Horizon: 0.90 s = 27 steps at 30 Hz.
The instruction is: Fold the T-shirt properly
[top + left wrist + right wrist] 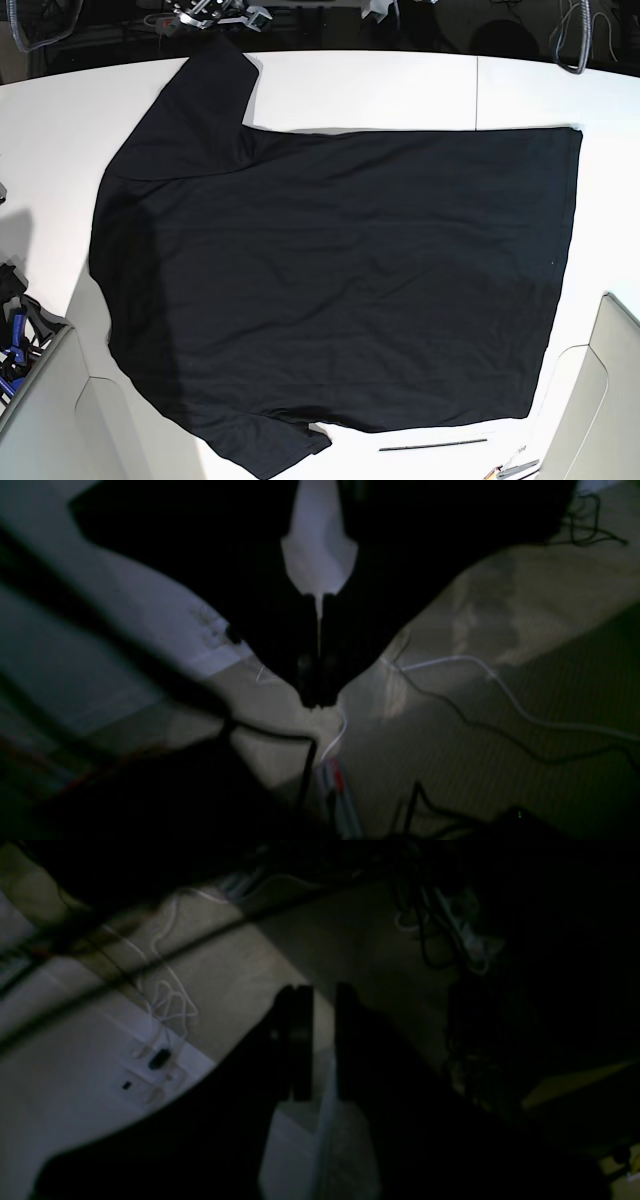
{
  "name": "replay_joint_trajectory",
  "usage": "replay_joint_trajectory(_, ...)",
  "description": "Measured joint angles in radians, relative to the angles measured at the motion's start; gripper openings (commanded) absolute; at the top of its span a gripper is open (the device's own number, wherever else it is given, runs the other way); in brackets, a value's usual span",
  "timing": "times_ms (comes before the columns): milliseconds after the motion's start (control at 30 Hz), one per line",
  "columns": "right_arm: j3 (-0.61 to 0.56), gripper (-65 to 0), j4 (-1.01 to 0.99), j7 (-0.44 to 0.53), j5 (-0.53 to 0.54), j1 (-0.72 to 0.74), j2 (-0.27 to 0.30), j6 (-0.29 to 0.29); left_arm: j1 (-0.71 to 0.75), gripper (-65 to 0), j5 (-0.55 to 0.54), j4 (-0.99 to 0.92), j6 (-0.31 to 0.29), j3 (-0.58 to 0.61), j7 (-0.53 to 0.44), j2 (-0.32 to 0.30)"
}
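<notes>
The black T-shirt [330,280] lies spread flat on the white table [400,90], in the base view only. Its collar end is to the left and its hem to the right. One sleeve [205,95] points to the far edge and the other [270,450] to the near edge. My left gripper [315,700] shows in the left wrist view with its dark fingers pressed together and nothing seen between them, over the floor beside the table. My right gripper [320,995] shows in the right wrist view with a gap between its fingers, empty, also off the table's edge.
White arm covers stand at the near left [40,410] and near right [610,400] corners. A thin dark rod [433,445] and small items [510,466] lie by the front edge. Cables [500,690] run over the floor, and a power strip [470,935] sits there.
</notes>
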Motion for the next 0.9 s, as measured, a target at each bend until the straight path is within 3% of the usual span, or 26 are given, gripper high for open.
replay_joint_trajectory(200, 0.0, -57.8, 0.035, -0.002, -0.001, -0.026, 0.06, 0.0, 0.077, -63.7, -0.047, 0.103, 0.003, -0.002, -0.01, -0.036)
replay_joint_trajectory(367, 0.0, -57.8, 0.123, -0.006, 0.0, -0.077, 0.113, 0.0, 0.167, -63.7, -0.049, 0.241, 0.075, -0.063, -0.01, -0.07)
replay_joint_trajectory(700, 0.0, -57.8, 0.378, -0.007, -0.001, -0.215, 0.269, 0.003, 0.324, -63.7, -0.054, 0.457, 0.071, -0.211, -0.011, -0.088)
replay_joint_trajectory(900, 0.0, -57.8, 0.533, -0.139, 0.053, -0.291, 0.349, 0.002, 0.436, -63.7, -0.064, 0.571, 0.072, -0.229, 0.002, -0.142)
